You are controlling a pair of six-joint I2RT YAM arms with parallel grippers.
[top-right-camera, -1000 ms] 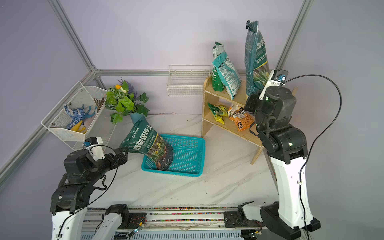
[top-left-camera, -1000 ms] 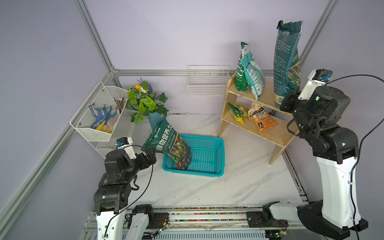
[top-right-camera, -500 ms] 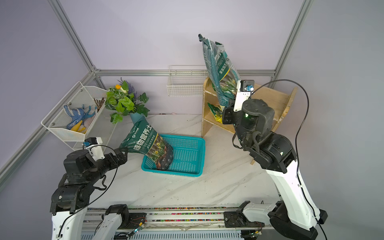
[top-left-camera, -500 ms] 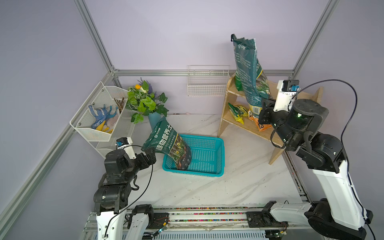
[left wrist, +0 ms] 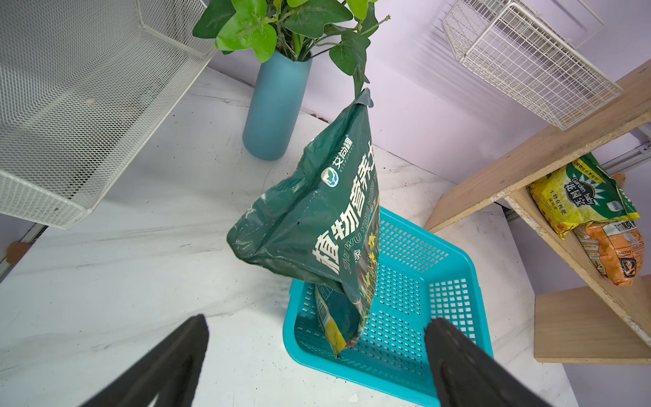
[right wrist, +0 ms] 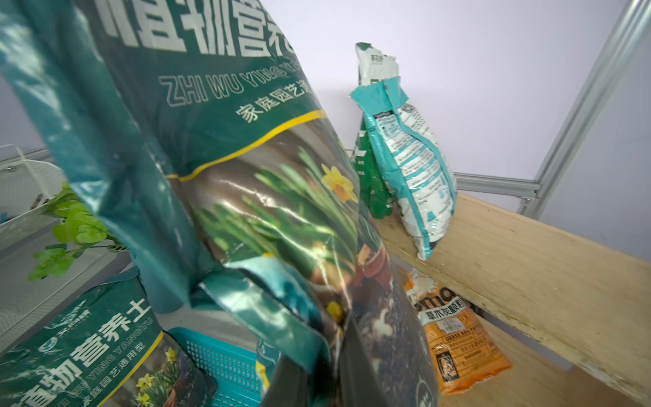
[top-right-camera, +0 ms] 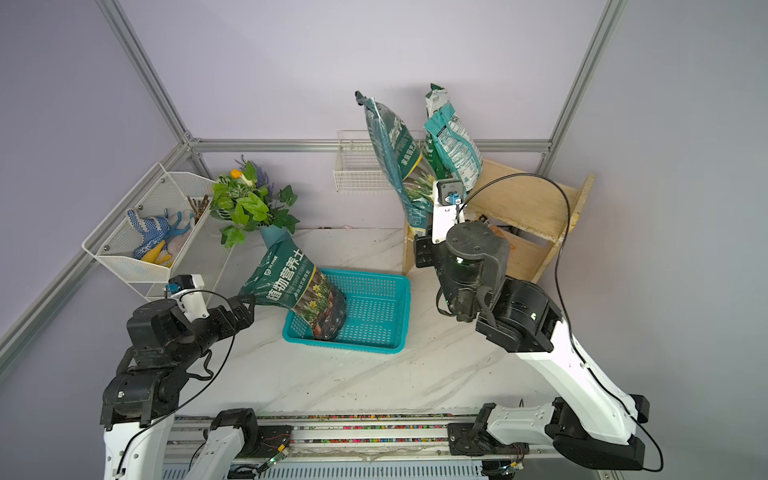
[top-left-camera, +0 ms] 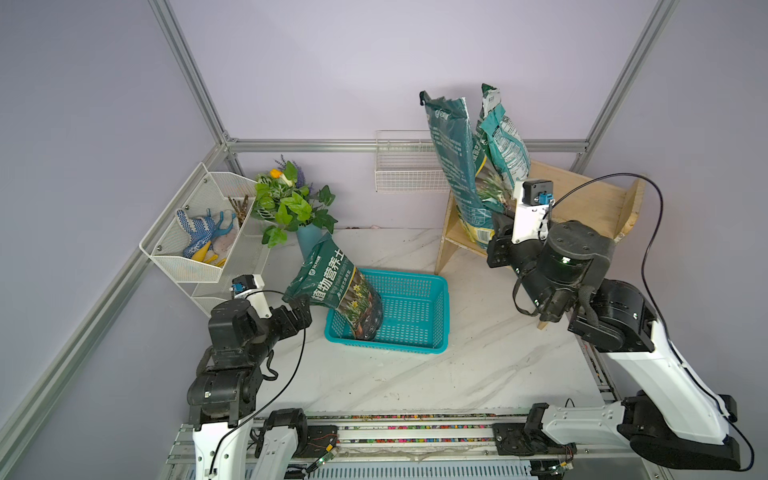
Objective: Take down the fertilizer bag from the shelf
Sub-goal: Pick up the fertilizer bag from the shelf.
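My right gripper [top-left-camera: 498,243] [top-right-camera: 422,245] [right wrist: 331,373] is shut on the lower end of a tall dark green fertilizer bag [top-left-camera: 455,166] [top-right-camera: 392,153] [right wrist: 211,158]. The bag hangs upright in the air, off the left front of the wooden shelf [top-left-camera: 582,199] [top-right-camera: 523,199] [right wrist: 528,253]. A teal and white bag [top-left-camera: 505,141] [right wrist: 405,169] still leans on the top tier. Another dark green bag [top-left-camera: 336,282] [left wrist: 317,218] stands tilted in the teal basket [top-left-camera: 415,345] [left wrist: 352,366]. My left gripper [top-left-camera: 305,311] [left wrist: 317,322] is open just short of it, touching nothing.
A yellow bag [left wrist: 581,197] and an orange bag [left wrist: 613,250] lie on the shelf's lower tier. A blue vase with a plant [top-left-camera: 291,203] stands behind the basket. A white mesh rack [top-left-camera: 199,232] with gloves is at the left, a wire wall basket [top-left-camera: 407,166] at the back.
My right arm has carried the tall green bag from the right of the top tier leftward, off the shelf and lower. The left arm has not moved.
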